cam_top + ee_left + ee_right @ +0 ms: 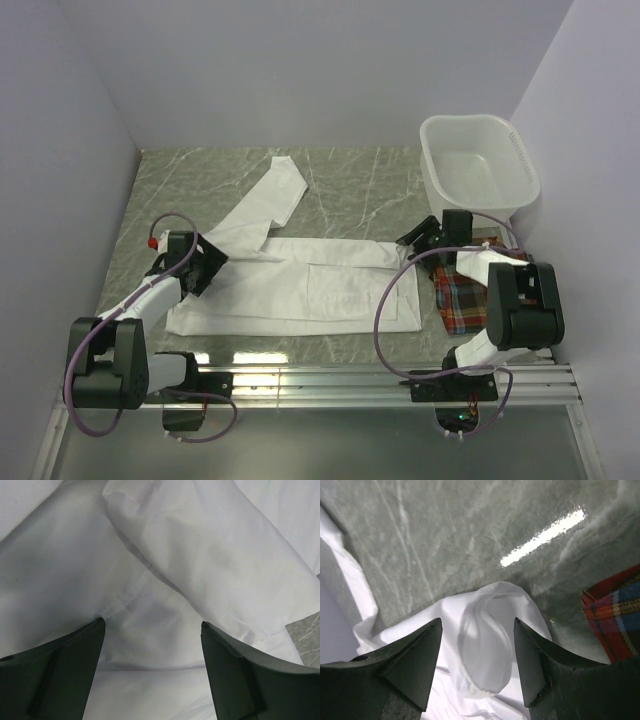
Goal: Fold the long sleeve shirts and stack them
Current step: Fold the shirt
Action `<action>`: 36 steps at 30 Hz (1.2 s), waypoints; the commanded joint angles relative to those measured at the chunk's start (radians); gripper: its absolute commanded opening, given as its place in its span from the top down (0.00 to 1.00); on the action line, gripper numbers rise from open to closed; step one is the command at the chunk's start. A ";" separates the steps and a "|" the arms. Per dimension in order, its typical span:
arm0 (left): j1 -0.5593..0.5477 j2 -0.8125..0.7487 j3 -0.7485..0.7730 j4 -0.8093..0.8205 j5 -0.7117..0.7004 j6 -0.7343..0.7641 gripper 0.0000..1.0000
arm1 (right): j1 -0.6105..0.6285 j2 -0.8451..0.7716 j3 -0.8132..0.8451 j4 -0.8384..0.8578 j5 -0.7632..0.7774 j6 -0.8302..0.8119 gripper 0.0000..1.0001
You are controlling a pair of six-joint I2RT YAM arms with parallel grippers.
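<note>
On the marble table (360,190), the white shirt (300,290) lies partly folded with one sleeve stretched away, ready for us to fold further. The plaid shirt (462,298) waits at the right, it seems already folded. Our left gripper (152,625) and right gripper (477,622) hover wide open over the white shirt's two ends, holding nothing.

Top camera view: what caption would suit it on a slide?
Left gripper and right gripper open over white shirt; plaid shirt nearby.
</note>
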 commanded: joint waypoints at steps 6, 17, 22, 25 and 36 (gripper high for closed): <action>0.008 -0.001 -0.029 -0.073 -0.022 0.018 0.16 | 0.045 0.113 0.062 0.049 -0.023 0.010 0.37; 0.009 -0.009 -0.026 -0.112 -0.068 0.014 0.16 | -0.013 0.110 0.103 0.033 0.051 0.014 0.64; 0.012 -0.003 -0.025 -0.121 -0.081 0.004 0.16 | -0.056 0.105 0.148 -0.019 0.092 -0.028 0.69; 0.012 -0.004 -0.019 -0.121 -0.072 0.010 0.16 | -0.059 0.093 0.184 -0.060 0.123 -0.071 0.76; 0.012 -0.029 0.000 -0.118 -0.052 0.026 0.14 | 0.090 -0.090 0.155 -0.131 0.107 -0.172 0.68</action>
